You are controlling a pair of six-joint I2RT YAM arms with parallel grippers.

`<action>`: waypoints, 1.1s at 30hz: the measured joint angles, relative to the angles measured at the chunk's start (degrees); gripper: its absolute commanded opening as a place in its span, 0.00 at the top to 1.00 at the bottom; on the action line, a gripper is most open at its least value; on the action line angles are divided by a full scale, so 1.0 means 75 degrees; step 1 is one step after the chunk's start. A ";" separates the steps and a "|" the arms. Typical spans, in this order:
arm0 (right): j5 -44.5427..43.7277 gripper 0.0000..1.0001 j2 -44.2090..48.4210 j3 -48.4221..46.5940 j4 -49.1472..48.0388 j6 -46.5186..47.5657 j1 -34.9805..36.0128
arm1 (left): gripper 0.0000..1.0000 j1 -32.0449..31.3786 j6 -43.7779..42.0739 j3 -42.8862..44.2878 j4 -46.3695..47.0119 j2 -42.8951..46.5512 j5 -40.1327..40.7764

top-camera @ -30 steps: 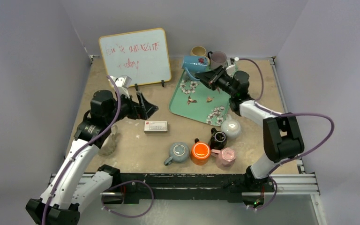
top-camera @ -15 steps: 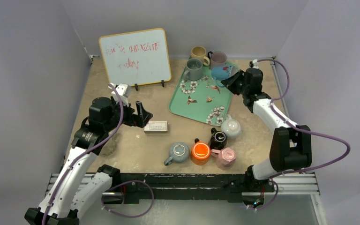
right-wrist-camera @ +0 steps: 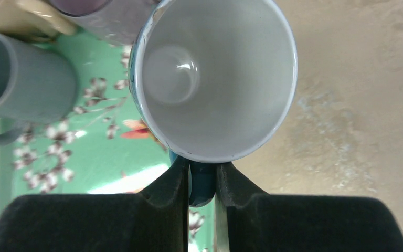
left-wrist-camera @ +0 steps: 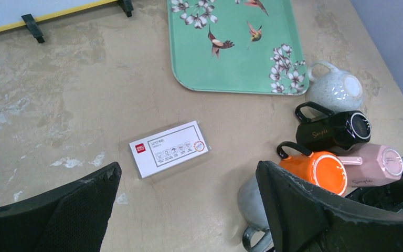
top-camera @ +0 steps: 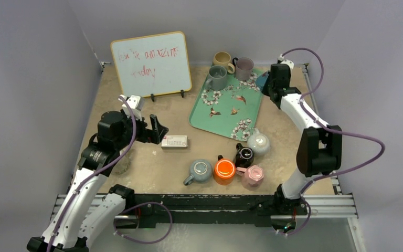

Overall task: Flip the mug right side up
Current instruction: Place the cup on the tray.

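The blue mug (right-wrist-camera: 215,79) has a white inside and shows its open mouth to the right wrist camera. My right gripper (right-wrist-camera: 202,173) is shut on its blue handle (right-wrist-camera: 202,184). The mug sits over the right edge of the green flowered tray (right-wrist-camera: 99,157), next to bare table. In the top view my right gripper (top-camera: 269,83) is at the tray's back right corner (top-camera: 225,113) and hides most of the mug. My left gripper (left-wrist-camera: 189,170) is open and empty above the table, near a white box (left-wrist-camera: 169,148).
A grey mug (top-camera: 216,77) stands on the tray; tan (top-camera: 222,59) and mauve (top-camera: 243,65) mugs stand behind it. Grey (top-camera: 199,170), orange (top-camera: 224,169), black (top-camera: 244,155), pink (top-camera: 253,176) and speckled white (top-camera: 258,142) mugs lie near the front edge. A whiteboard (top-camera: 150,63) stands back left.
My right gripper carried the blue mug from the tray's back left to its back right corner, turning it as it went. My left gripper drew back a little toward the left.
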State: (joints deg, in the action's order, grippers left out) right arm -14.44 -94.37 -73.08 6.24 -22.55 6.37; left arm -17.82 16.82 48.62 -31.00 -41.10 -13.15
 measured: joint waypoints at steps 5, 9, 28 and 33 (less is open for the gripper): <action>-0.0644 1.00 -0.0761 -0.0621 0.0417 0.0568 0.0023 | 0.00 0.0003 -0.0015 0.0000 -0.0003 0.0058 0.0064; -0.1128 1.00 -0.1306 -0.1183 0.0536 0.1005 0.0131 | 0.00 0.0003 -0.0017 0.0000 -0.0006 0.0090 0.0105; -0.1349 1.00 -0.3555 -0.2932 -0.0291 0.2658 0.0312 | 0.00 0.0003 -0.0017 0.0000 -0.0023 0.0184 0.0134; -0.1291 0.93 -0.4062 -0.3290 -0.0350 0.3334 0.0353 | 0.00 0.0009 -0.0017 0.0000 -0.0026 0.0184 0.0134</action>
State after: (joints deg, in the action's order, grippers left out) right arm -24.12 -124.84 -97.76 3.62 2.46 9.02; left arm -17.76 16.69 48.62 -31.20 -39.72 -12.14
